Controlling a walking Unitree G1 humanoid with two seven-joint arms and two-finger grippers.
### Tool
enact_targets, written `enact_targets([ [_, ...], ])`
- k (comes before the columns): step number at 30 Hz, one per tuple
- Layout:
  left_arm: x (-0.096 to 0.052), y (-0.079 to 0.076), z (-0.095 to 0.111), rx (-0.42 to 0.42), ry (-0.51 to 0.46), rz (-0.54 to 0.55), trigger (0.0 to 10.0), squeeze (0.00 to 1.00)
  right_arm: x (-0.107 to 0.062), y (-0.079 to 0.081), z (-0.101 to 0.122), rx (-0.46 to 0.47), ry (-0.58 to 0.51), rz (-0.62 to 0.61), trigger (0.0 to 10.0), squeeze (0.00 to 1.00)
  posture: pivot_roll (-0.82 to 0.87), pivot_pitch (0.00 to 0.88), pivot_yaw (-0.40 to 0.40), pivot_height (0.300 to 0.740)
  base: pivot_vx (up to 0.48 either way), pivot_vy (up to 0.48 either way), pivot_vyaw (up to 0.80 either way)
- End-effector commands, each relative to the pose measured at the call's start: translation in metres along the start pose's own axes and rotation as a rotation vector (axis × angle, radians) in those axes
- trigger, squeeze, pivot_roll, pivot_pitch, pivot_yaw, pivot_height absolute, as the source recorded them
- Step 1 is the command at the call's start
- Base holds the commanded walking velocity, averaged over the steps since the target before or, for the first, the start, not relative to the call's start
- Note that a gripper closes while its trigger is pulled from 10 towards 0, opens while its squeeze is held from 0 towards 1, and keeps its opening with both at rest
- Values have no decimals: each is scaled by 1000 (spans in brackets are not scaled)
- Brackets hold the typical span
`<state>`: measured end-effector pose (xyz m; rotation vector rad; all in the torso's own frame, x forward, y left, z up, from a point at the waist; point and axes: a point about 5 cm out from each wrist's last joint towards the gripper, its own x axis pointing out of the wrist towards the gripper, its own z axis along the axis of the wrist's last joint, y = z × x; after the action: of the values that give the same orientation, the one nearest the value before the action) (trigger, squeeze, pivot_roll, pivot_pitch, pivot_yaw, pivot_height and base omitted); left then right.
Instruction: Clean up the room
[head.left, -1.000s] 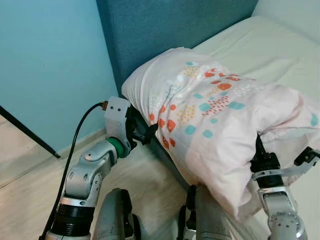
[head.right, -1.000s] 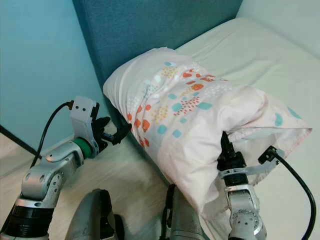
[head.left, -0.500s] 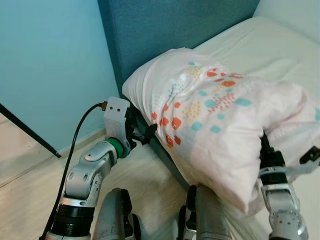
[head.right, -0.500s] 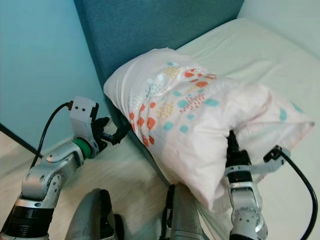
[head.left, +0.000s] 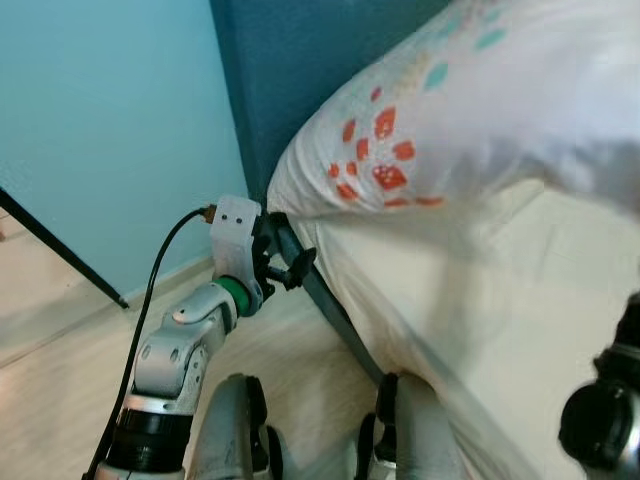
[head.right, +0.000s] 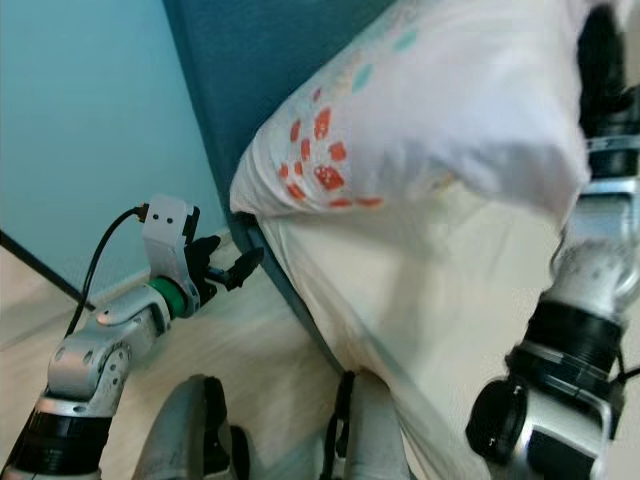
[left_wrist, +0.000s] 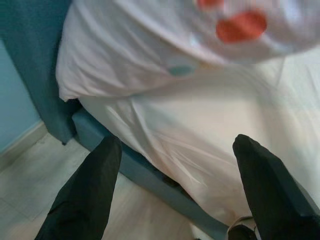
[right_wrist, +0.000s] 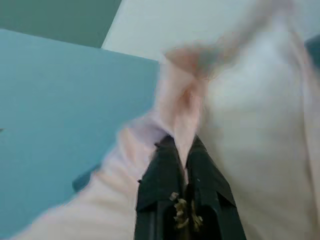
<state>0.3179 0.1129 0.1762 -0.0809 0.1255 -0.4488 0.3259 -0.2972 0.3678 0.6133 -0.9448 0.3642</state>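
While the right gripper (right_wrist: 182, 150) pinches a fold of the pillow (head.right: 440, 110) with its fingers (right_wrist: 165, 170) pressed together on the cloth, the pillow hangs lifted above the bed (head.right: 420, 300), its patterned end toward 10 o'clock near the teal headboard (head.left: 300, 60) and its bulk filling the head views from 12 to 3 o'clock. The left gripper (left_wrist: 175, 165) hovers at the bed's corner, at about 8 o'clock, fingers (left_wrist: 87, 195) spread and holding nothing. To do this step well, I judge the right arm should keep its pinch firm, carry the pillow toward the headboard and lower it flat onto the sheet before letting go; a single cloth pinch could slip, so the free left gripper could steady the drooping end.
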Motion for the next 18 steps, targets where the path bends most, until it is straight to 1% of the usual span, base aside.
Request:
enact_targets([
  [1,-1,-1,-5,-11,9,-1,10000,0,16,5,15,-56,-41,55,0,0,73,205,38,605,0,0,0],
  [2,-1,-1,-5,-11,9,-1,10000,0,22,8,18,-66,-42,72,0,0,73,205,38,605,0,0,0],
  [3,-1,-1,-5,-11,9,-1,10000,0,22,8,18,-66,-42,72,0,0,73,205,38,605,0,0,0],
  [4,0,-2,-5,-9,8,-5,10000,0,34,6,19,-136,-11,49,0,0,68,201,41,605,0,0,0],
  [5,0,-2,-5,-9,8,-8,10000,0,42,4,20,-188,13,31,0,0,70,196,34,605,0,0,0],
  [6,0,-2,-5,-9,8,-8,10000,0,42,4,20,-188,13,31,0,0,70,196,34,605,0,0,0],
  [7,1,-3,-5,-10,5,-10,10000,0,43,-9,19,-250,50,-73,0,0,70,196,34,605,0,0,0],
  [8,1,-4,-4,-12,3,-10,10000,0,40,-21,16,-294,92,-164,0,0,70,196,34,605,0,0,0],
  [10,1,-4,-4,-12,3,-10,10000,0,40,-21,16,-294,92,-164,0,0,70,196,34,605,0,0,0],
  [11,1,-4,-4,-13,2,-9,10000,0,35,-31,12,-335,127,-249,0,0,82,204,26,605,0,0,0],
  [12,0,-3,-5,-14,3,-4,10000,0,28,-40,7,-443,187,-350,6118,0,86,208,27,605,0,0,0],
  [13,0,-3,-5,-14,3,-4,10000,0,28,-40,7,-443,187,-350,6118,0,86,208,27,605,0,0,0],
  [14,-1,-3,-6,-14,5,0,10000,0,24,-45,4,-519,221,-401,6118,0,86,208,27,605,0,0,0],
  [15,-1,-3,-6,-14,5,0,10000,0,24,-45,4,-519,221,-401,6118,0,86,208,27,605,0,0,0],
  [16,-3,-2,-6,-15,7,3,10000,0,19,-51,4,-649,244,-485,10000,0,93,214,33,605,0,0,0],
  [17,-4,-3,-7,-14,14,-1,10000,0,4,-65,12,-800,268,-685,10000,0,93,219,39,605,0,0,0],
  [18,-4,-3,-7,-14,14,-1,10000,0,4,-65,12,-800,268,-685,10000,0,93,219,39,605,0,0,0],
])
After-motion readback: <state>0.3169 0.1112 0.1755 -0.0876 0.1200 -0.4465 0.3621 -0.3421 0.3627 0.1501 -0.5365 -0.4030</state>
